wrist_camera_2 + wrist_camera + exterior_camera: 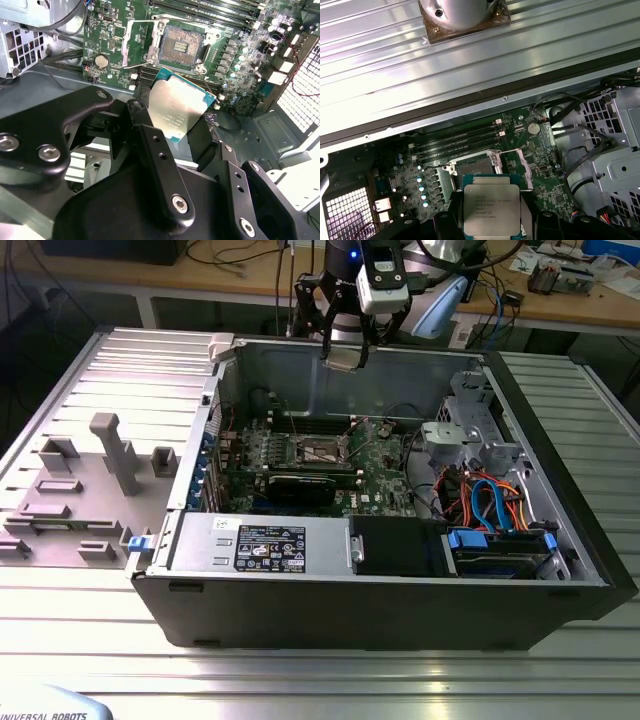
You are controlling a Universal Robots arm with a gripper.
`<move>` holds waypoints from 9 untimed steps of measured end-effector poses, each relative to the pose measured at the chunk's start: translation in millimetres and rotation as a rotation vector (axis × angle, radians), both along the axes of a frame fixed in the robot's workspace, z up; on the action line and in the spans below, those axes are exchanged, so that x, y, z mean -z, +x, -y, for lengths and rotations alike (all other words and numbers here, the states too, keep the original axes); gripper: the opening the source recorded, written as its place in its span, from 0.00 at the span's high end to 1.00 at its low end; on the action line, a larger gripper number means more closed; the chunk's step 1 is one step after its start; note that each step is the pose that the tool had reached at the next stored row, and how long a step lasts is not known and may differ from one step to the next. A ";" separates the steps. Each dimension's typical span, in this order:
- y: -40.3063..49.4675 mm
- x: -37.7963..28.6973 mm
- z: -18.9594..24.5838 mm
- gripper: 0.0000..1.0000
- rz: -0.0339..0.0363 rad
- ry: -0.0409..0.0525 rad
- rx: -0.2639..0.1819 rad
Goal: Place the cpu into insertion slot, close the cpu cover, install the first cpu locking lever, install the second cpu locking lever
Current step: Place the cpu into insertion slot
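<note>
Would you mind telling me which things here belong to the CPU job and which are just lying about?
Job in hand: the cpu, gripped by the claw; the empty insertion slot.

Just lying about: the power supply; the long black expansion card; the blue and orange cables; the grey fixture blocks at the exterior view's left.

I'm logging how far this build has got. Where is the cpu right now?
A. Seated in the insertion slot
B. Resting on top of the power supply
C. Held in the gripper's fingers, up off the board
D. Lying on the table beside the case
C: in the second wrist view the gripper is shut on the cpu, while the insertion slot shows its dark centre bare.
</note>
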State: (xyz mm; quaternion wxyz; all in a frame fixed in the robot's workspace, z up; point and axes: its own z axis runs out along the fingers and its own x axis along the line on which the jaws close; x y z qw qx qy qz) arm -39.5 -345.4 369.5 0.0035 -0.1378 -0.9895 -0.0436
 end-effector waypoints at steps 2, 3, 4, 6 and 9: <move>0.0 0.0 0.0 0.46 0.0000 0.0000 0.000; 0.0 0.0 0.0 0.46 0.0000 0.0000 0.002; 0.0 0.0 0.0 0.46 0.0000 0.0000 0.004; 0.0 0.0 0.0 0.46 0.0000 0.0000 0.015; 0.0 0.0 0.0 0.46 0.0000 0.0000 0.041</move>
